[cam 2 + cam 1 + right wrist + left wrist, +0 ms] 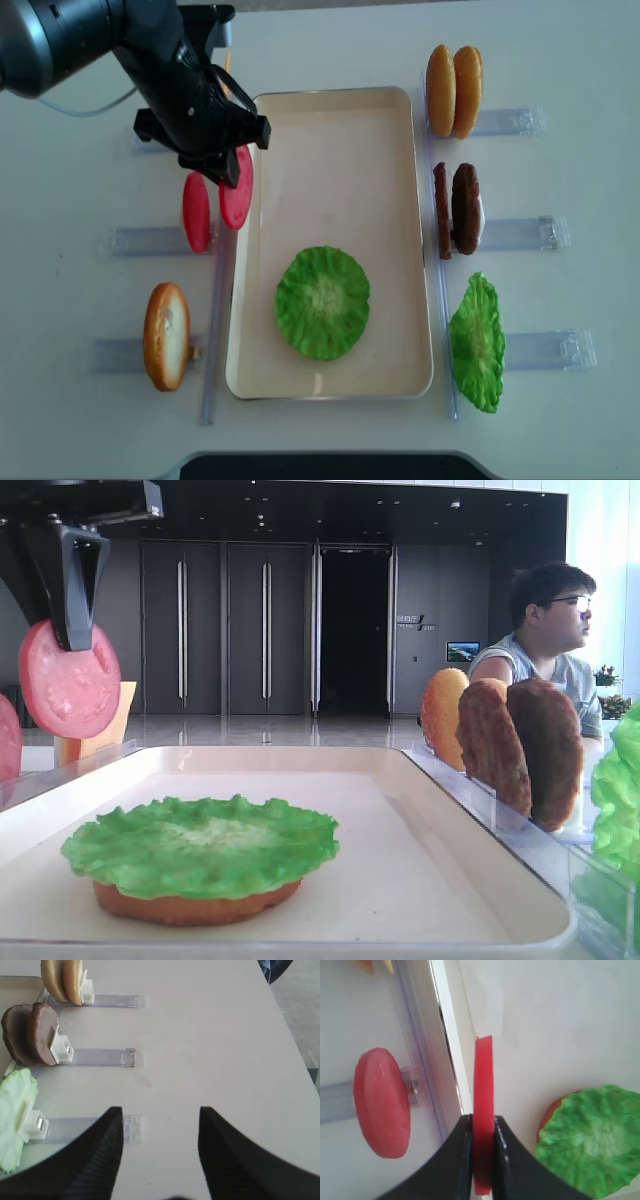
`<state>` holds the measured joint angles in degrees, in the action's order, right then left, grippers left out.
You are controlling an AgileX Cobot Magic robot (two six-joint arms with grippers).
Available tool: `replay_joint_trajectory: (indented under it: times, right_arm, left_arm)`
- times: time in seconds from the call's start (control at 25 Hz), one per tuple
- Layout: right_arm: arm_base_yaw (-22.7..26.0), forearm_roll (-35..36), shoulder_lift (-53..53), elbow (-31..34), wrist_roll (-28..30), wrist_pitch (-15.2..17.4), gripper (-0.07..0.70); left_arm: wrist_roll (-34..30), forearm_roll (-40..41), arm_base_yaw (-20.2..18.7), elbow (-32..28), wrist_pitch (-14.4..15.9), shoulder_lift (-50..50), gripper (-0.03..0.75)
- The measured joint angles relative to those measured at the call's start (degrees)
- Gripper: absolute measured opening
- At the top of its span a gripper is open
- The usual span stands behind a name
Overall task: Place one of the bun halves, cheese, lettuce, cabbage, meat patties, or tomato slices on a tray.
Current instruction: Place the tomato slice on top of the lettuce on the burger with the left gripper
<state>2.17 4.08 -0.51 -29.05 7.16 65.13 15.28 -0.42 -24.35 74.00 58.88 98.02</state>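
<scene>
The left arm, at the upper left of the overhead view, is glossy black and rounded, with a pale cable trailing beside it. Its gripper has smooth black fingers (curved, tapering to the tips). The right gripper at the bottom of its wrist view shows matte black fingers with fine ribbing.

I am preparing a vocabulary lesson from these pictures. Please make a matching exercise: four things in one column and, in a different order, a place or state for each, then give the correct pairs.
Things:
1. tomato slice
2. lettuce leaf
3. meat patties
4. right gripper

Places or states:
A. standing on edge in a rack right of the tray
B. open, above bare table
C. pinched on edge in the left gripper
D. lying flat on a bun half in the tray

Pairs: 1-C, 2-D, 3-A, 4-B
</scene>
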Motion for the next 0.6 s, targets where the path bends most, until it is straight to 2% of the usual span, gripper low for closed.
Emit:
replay_joint_trajectory:
  times: [0.16, 0.4, 0.52, 0.6]
  right_arm:
    - [0.0, 0.0, 0.0, 0.0, 0.0, 0.0, 0.335]
    - [0.0, 0.0, 0.0, 0.0, 0.0, 0.0, 0.335]
    - [0.0, 0.0, 0.0, 0.0, 0.0, 0.0, 0.335]
    - [0.0, 0.0, 0.0, 0.0, 0.0, 0.0, 0.335]
  left_arm:
    - [-0.4, 0.4, 0.0, 0.1, 4.3, -1.6, 0.054]
    - [-0.4, 1.1, -1.3, -0.7, 8.7, -10.3, 0.054]
    - [1.0, 2.1, -3.4, -5.2, 8.6, -16.6, 0.054]
    - [1.4, 2.0, -4.2, -9.7, 7.2, -19.9, 0.054]
